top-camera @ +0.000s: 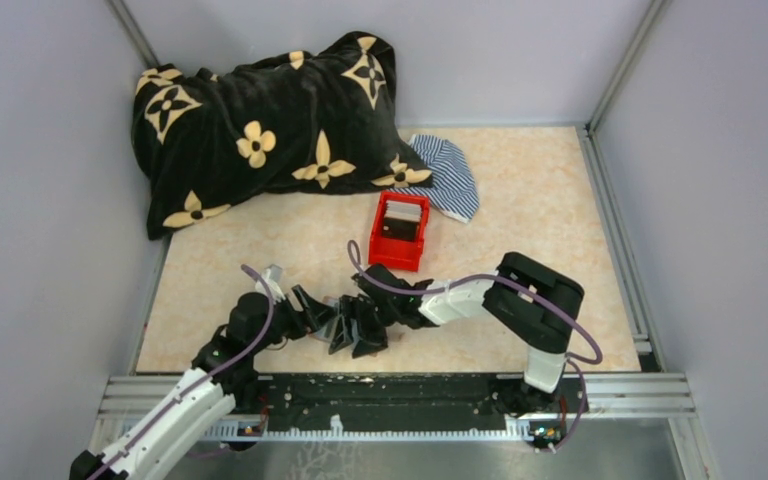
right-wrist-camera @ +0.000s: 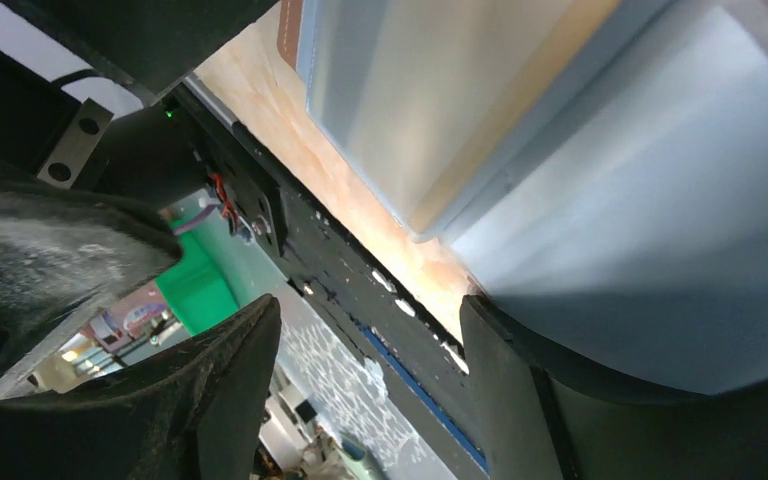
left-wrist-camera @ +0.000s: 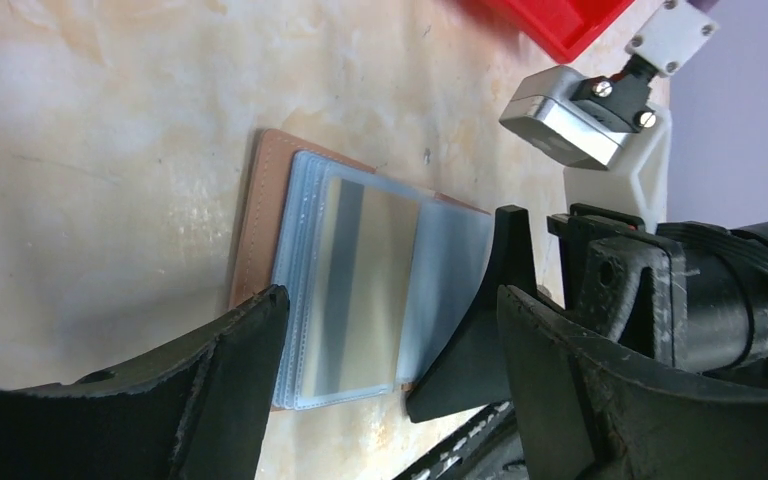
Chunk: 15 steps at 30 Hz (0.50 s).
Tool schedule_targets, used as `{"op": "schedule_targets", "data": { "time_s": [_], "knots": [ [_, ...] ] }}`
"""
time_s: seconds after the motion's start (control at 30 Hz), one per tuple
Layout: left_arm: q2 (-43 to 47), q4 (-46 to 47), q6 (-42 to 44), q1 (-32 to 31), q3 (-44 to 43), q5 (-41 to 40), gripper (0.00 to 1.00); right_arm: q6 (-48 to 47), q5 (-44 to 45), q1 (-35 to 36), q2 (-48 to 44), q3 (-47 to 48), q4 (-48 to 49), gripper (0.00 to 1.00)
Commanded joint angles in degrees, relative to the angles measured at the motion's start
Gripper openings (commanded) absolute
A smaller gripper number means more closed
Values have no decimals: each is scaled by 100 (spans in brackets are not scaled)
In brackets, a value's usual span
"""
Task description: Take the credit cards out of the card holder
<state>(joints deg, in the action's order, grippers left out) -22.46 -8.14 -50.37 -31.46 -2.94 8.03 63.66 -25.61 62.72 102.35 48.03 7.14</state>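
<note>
Farthest left, at the back of the bench (top-camera: 260, 250), we see a black cushion (top-camera: 260, 130) with tan flowers slumped against the wall. Nearer us, the left hand (left-wrist-camera: 392, 300) reaches in low over the front of the bench, its two fingers spread wide with nothing clamped between them. Under that gap lies the card holder (left-wrist-camera: 250, 220), opened flat on the bench, its reddish-brown leather edge showing on the left side in the left wrist view. A stack of clear sleeves (left-wrist-camera: 455, 260) fans out over the leather, and we make out one grey card (left-wrist-camera: 360, 290) with a dark stripe inside the top sleeve. Just right of it comes the right hand (right-wrist-camera: 370, 320), also spread open and gripping nothing; one of its fingers (left-wrist-camera: 480, 330) rests on the right edge of the clear sleeves. From above, the two hands meet so closely that they hide part of the card holder. Behind them, a little to the right, stands a red box (top-camera: 394, 256) with flat dark and grey pieces in it, which we cannot identify. Rightmost, a striped cloth (top-camera: 450, 175) lies crumpled beside the cushion's corner.
</note>
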Motion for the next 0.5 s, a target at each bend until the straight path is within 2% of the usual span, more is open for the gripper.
{"op": "schedule_targets", "data": {
  "time_s": [0.0, 0.13, 0.23, 0.33, 0.47],
  "knots": [
    [291, -562, 106, 17, -148, -269, 82, -258, 616, -181, -31, -5, -307, 67],
    [248, -424, 118, 17, -178, -427, 83, -1091, 1621, -55, -131, 719, -1912, 67],
    [56, -321, 49, 17, -366, -922, 88, -1605, 2056, 113, -56, 1147, -2733, 67],
    [-252, -248, 50, 22, -815, -1468, 92, -1789, 2291, 223, -59, 1091, -3051, 67],
    [-776, 73, 181, 26, -1246, -1473, 93, -1766, 2427, 231, -278, 781, -2964, 66]
  ]
}}
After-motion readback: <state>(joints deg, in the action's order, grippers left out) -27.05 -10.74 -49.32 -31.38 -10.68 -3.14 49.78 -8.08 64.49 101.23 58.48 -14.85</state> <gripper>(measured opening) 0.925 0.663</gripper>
